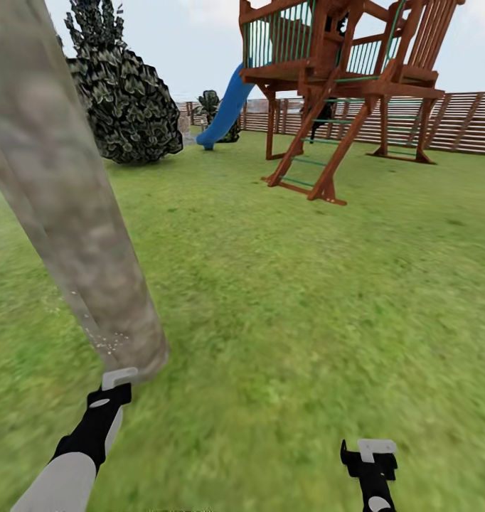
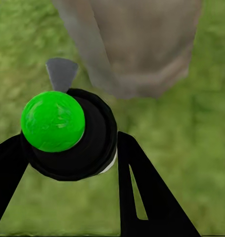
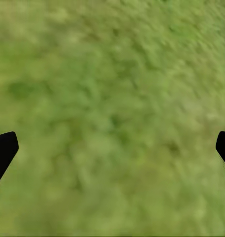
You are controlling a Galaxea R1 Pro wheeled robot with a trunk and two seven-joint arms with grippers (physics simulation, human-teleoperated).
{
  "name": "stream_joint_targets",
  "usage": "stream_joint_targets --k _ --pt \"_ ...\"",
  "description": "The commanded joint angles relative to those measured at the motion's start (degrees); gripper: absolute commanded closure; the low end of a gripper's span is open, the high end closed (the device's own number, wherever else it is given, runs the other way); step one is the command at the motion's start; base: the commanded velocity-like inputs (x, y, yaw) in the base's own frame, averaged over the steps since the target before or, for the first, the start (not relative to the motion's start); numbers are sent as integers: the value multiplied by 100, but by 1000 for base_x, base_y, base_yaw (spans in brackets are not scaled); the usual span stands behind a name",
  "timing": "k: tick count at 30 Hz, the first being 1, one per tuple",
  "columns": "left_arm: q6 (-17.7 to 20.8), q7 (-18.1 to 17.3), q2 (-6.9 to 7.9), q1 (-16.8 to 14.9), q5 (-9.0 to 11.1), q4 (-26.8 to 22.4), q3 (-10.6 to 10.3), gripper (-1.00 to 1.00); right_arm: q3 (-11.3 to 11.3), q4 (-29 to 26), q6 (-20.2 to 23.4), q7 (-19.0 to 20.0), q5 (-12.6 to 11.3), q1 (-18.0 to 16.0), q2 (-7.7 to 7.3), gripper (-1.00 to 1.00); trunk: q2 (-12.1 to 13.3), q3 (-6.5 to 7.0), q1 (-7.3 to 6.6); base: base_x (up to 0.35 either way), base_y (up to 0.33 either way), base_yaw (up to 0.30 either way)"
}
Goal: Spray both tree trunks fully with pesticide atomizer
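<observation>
Head view: the tree trunk (image 1: 72, 206), mottled grey-beige, leans across the near left and is cut off by the upper frame edge, so its crown is out of sight. Small pale specks dot the trunk's lower part. The left gripper (image 1: 118, 377) sits just at the trunk's foot; only a pale tip on a black body shows, and what it carries cannot be made out from here. The right gripper (image 1: 376, 449) hangs over the grass (image 1: 306, 284) at the near right, partly cut by the lower frame edge. Farther off stand a dark leafy bush (image 1: 129, 107), a wooden play tower (image 1: 342, 71) with a blue slide (image 1: 225, 110), and a slatted fence (image 1: 463, 121).

Left wrist view: the black fingers (image 2: 142, 187) are clamped on the pesticide atomizer (image 2: 75, 136), a dark round body capped by a bright green ball, its grey nozzle aimed at the trunk's base (image 2: 137, 49) just beyond. No label is visible.

Right wrist view: two black fingertips (image 3: 3, 150) sit at opposite frame edges, spread wide and holding nothing, above blurred grass (image 3: 112, 113).
</observation>
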Motion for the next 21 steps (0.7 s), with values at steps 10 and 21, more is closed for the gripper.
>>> stream_joint_targets --k 10,21 --pt "-7 0 -4 0 -1 0 -7 100 3 0 0 0 0 3 0 -100 0 0 0 7 -219 267" --pt "-18 -6 -65 7 -10 0 -61 100 0 0 0 0 0 1 0 -100 0 0 0 176 -6 143"
